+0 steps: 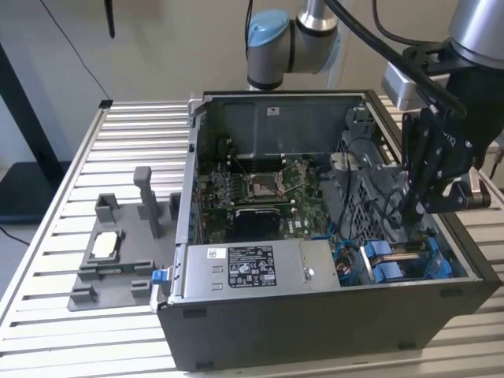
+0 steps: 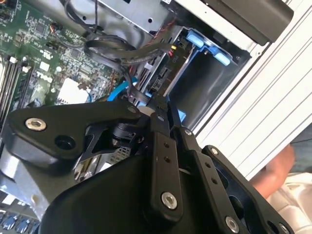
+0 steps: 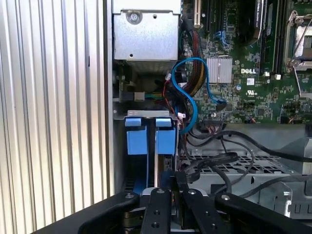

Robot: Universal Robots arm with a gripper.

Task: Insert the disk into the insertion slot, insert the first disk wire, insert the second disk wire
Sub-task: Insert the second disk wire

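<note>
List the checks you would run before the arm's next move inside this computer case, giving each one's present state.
1. Case open on top: ok.
2. Gripper down beside the insertion slot: ok.
3. Disk seated in the slot: cannot tell.
4. Black cables clear of the gripper: not ok, they lie right beside it.
5. Person clear of the table: not ok, close by its edge.

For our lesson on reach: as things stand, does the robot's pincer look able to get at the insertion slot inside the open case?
Probably yes. The pincer hangs inside the open case, just above the insertion slot with its blue rails. The side panel is off, so nothing covers it, though black cables lie close beside it.
</note>
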